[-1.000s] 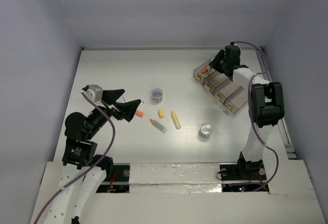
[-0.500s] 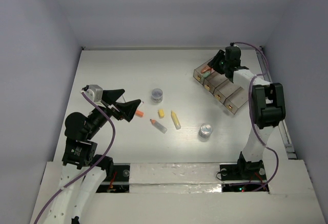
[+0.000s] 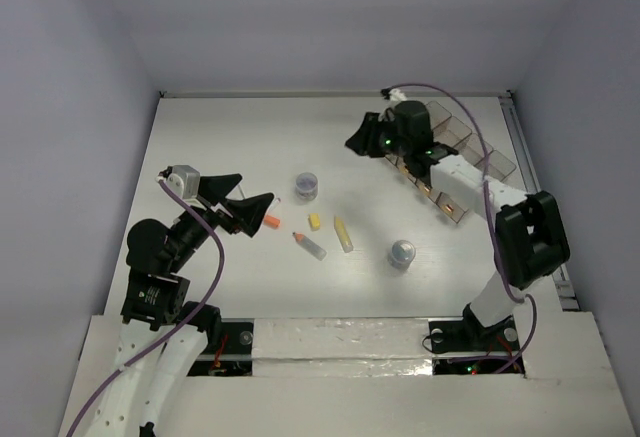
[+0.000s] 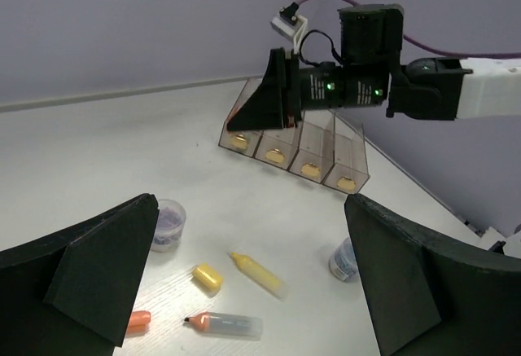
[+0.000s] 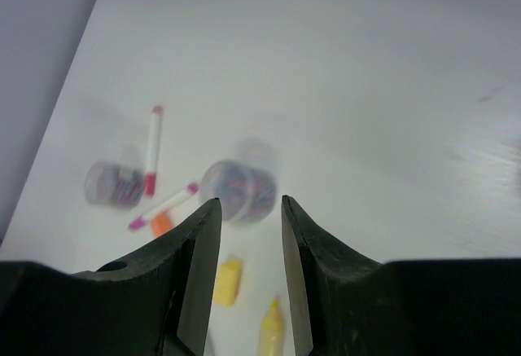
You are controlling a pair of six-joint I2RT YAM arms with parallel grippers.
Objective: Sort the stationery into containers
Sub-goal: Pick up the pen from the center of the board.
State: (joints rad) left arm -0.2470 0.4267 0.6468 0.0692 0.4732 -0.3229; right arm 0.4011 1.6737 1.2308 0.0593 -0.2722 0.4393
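Observation:
Loose stationery lies mid-table: a purple tin [image 3: 307, 186], a silver tin [image 3: 402, 253], a yellow cap [image 3: 314, 221], a yellow marker [image 3: 343, 234], an orange-tipped grey marker [image 3: 309, 245] and an orange bit [image 3: 271, 221]. The smoky bins [image 3: 452, 207] stand at the back right, partly behind my right arm. My right gripper [image 3: 355, 143] is open and empty, left of the bins; its view looks past it [image 5: 248, 203] at the purple tin [image 5: 240, 189]. My left gripper [image 3: 258, 188] is wide open and empty [image 4: 269, 291], just left of the orange bit [image 4: 138, 320].
The right wrist view, blurred, also shows another tin [image 5: 114, 185], two white pens with pink ends [image 5: 153, 151] and an orange bit [image 5: 161, 224] further left. The left wrist view shows the bins [image 4: 297, 144] with yellow pieces at their near ends. Walls enclose the table.
My right gripper has swung left, away from the far-left bin, and now hangs over the table's back middle. The left arm has not moved.

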